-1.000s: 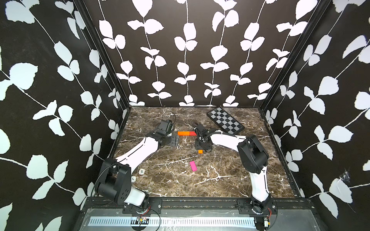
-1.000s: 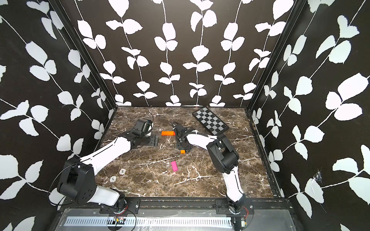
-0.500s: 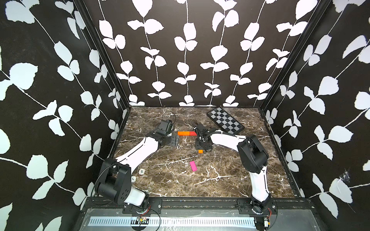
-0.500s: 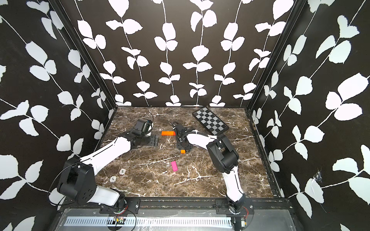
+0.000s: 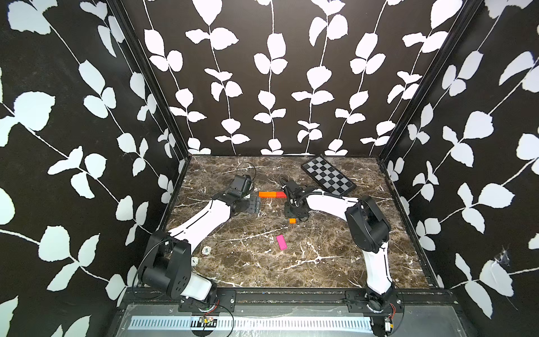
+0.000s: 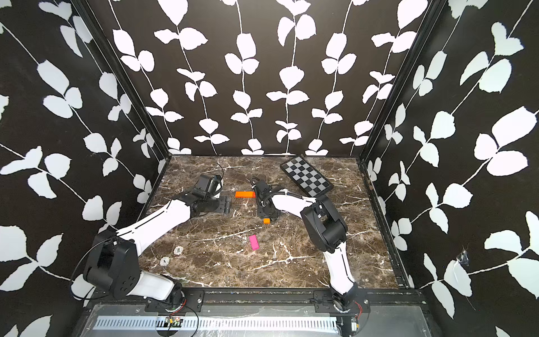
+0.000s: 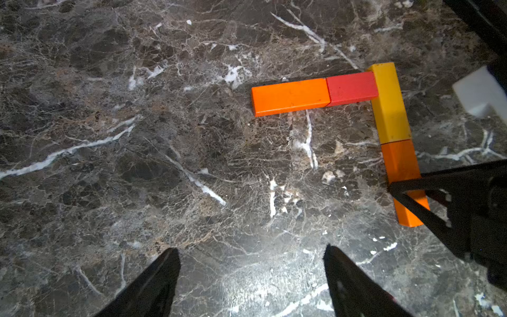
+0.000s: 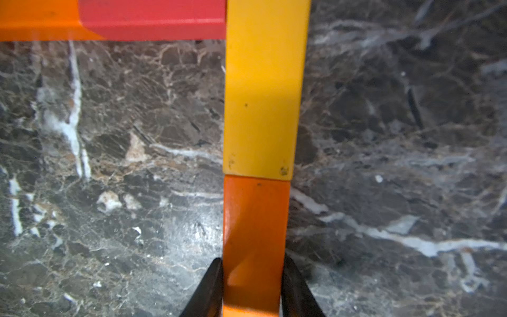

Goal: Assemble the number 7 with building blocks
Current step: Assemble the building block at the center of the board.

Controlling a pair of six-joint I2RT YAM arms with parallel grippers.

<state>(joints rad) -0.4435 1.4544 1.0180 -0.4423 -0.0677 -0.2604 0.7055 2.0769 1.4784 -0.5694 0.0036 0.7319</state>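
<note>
An orange block (image 7: pixel 290 96) and a red-orange block (image 7: pixel 352 88) lie end to end as the top bar of the number 7. A yellow block (image 8: pixel 263 96) runs down from the red-orange end. A second orange block (image 8: pixel 255 214) butts against the yellow one, and my right gripper (image 8: pixel 253 277) is shut on its lower part. Only that block's tip (image 5: pixel 292 221) shows below the right gripper in both top views. A pink block (image 5: pixel 281 242) lies alone nearer the front. My left gripper (image 7: pixel 249 254) is open over bare marble, left of the figure.
A black-and-grey checkered board (image 5: pixel 328 175) lies at the back right, close behind the right arm. Two small round white fittings (image 5: pixel 206 250) sit in the marble table near the left arm's base. Patterned walls close three sides.
</note>
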